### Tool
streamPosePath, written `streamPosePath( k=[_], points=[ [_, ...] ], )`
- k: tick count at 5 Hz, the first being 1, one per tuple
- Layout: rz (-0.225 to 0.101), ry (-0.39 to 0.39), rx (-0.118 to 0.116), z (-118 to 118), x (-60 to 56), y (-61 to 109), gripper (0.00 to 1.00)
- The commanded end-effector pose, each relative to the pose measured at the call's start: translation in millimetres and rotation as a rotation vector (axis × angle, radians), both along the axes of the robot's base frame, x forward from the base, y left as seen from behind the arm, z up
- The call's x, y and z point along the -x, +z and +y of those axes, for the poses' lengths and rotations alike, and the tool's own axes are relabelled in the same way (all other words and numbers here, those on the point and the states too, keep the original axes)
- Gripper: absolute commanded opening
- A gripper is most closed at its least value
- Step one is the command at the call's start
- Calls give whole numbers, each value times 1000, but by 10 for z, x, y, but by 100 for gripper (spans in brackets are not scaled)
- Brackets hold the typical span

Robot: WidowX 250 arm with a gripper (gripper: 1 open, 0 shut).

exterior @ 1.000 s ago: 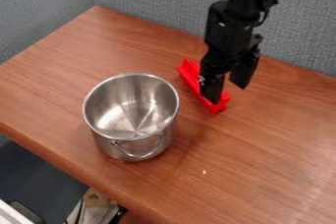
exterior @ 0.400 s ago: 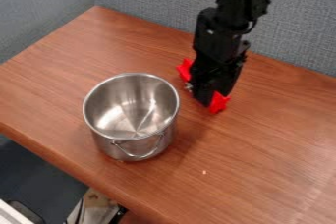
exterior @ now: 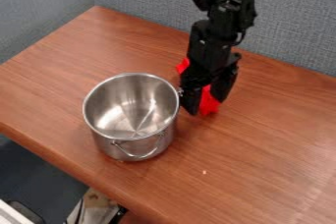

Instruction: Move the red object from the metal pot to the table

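The red object (exterior: 206, 103) lies on the table (exterior: 262, 159), just right of the metal pot (exterior: 132, 116) and outside it. Only its ends show, since the arm covers its middle. My gripper (exterior: 205, 92) points straight down over the block. Its dark fingers (exterior: 191, 88) stand apart on either side of the red bar, so it looks open. The pot stands upright near the front left, and nothing shows inside it.
The table's front edge runs diagonally just below the pot, with floor clutter beyond it. A grey wall stands behind the table. Bare wood stretches to the right and front right of the gripper.
The arm has shifted left and slightly forward, towards the pot. The red block beneath it now sits closer to the pot's rim. The pot has not moved.
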State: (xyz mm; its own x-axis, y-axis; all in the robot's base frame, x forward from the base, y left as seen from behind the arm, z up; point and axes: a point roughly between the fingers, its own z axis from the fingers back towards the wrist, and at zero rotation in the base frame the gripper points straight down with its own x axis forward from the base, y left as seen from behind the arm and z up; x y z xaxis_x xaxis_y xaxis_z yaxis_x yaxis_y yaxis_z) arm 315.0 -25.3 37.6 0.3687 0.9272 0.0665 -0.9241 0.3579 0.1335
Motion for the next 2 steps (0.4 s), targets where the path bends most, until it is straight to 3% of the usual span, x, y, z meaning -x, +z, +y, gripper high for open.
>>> streamPosePath(
  k=[1,2],
  points=[
    [-29,-69,-24,-127,31,192,0],
    [5,-124,-37,-220,95,264,0]
  ],
)
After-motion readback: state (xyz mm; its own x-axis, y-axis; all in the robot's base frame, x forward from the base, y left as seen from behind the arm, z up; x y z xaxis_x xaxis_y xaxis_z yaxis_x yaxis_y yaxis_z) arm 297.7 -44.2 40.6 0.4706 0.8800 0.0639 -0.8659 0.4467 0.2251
